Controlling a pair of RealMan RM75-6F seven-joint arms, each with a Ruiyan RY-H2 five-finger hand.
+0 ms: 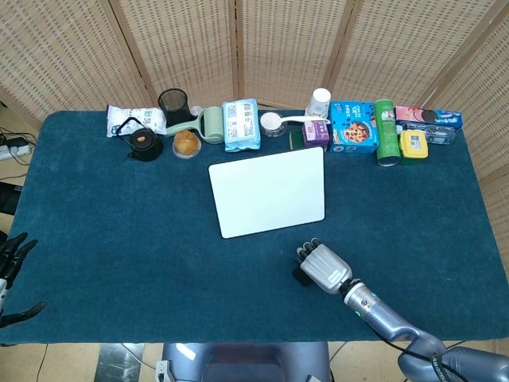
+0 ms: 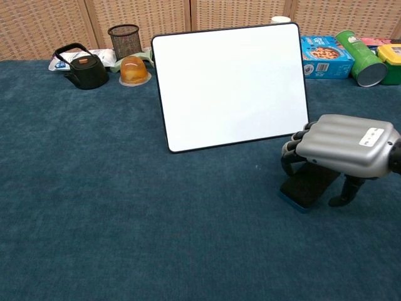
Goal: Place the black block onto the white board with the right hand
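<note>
Two hands on my rig but only one is doing anything: my right hand point(image 2: 341, 150) sits over the black block point(image 2: 308, 185), fingers point(image 2: 293, 150) curled down past its far edge and the thumb dropping at the near right side, so it looks wrapped around the block, though I honestly can't tell whether it's actually squeezing it. The block lies flat on the blue table cloth point(image 1: 119, 223), tilted a bit, with a thin blue strip showing along its bottom edge in the chest view. From the head view the right hand point(image 1: 322, 267) and the sliver of block point(image 1: 300, 275) peeking out are at about 5 o'clock from the white board point(image 1: 269, 191), near its bottom right corner but not touching it. The board stands propped up at a slant on the cloth mid-table with nothing on it. My left hand point(image 1: 12, 267) hangs off the table edge way over at 9 o'clock, fingers spread, holding nothing. Along the back at 12 o'clock there's the usual row: a black teapot point(image 1: 141, 142), a mesh pen cup point(image 1: 172, 102), an orange jelly cup point(image 1: 186, 144), a blue cookie box point(image 1: 352, 127) and a green can point(image 1: 386, 131).
</note>
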